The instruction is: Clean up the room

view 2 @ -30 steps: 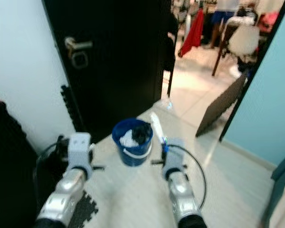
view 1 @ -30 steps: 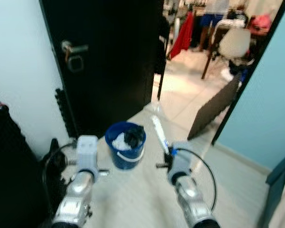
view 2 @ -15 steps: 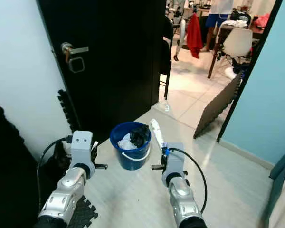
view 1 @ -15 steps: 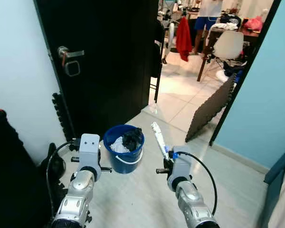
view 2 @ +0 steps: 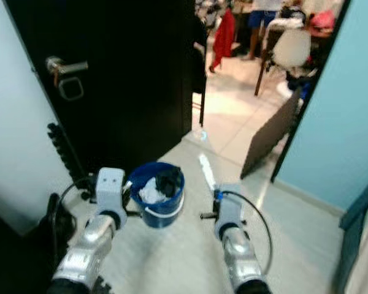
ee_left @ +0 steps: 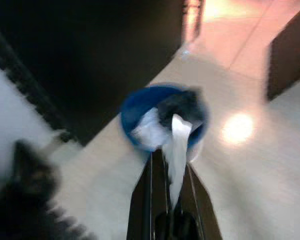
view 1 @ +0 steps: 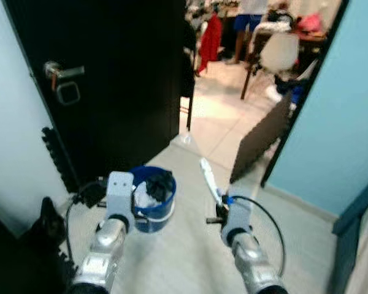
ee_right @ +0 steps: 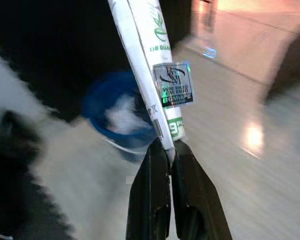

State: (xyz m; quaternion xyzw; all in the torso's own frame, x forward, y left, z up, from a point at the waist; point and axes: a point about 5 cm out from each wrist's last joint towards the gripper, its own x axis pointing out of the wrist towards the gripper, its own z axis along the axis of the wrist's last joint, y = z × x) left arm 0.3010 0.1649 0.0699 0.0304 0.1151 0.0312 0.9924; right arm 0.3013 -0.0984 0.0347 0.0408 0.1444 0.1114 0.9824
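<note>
A blue bucket (view 2: 156, 195) stands on the pale floor (view 2: 184, 245) just in front of a black door (view 2: 129, 73), holding a heap of white and dark cloth (view 2: 159, 184). Both of the robot's arms reach toward the bucket, one on each side of it. The right gripper (ee_right: 169, 150) has its fingers clamped on the lower end of a long white tube (ee_right: 150, 65) printed with green lettering and a square silver sticker; the tube rises from the fingers and slants toward the bucket, its upper end just beside the bucket's rim. The left gripper (ee_left: 170, 167) is closed on a strip of pale material (ee_left: 177, 150), possibly paper or thin cloth, though the blur makes it hard to tell; the strip hangs close above the bucket's near rim. Beside the bucket, on the robot's left, a dark bag (view 2: 58, 223) lies against a light wall (view 2: 15, 135). The door's silver handle (view 2: 64, 64) sits well above the bucket. Past the bucket, the doorway opens onto a tiled room where a dark panel (view 2: 270, 131) leans by a light blue wall (view 2: 343, 104), a red garment (view 2: 222, 30) hangs, a white chair (view 2: 291, 49) stands at a table, and a person's legs in blue shorts (view 2: 262, 17) are seen at the far end.
</note>
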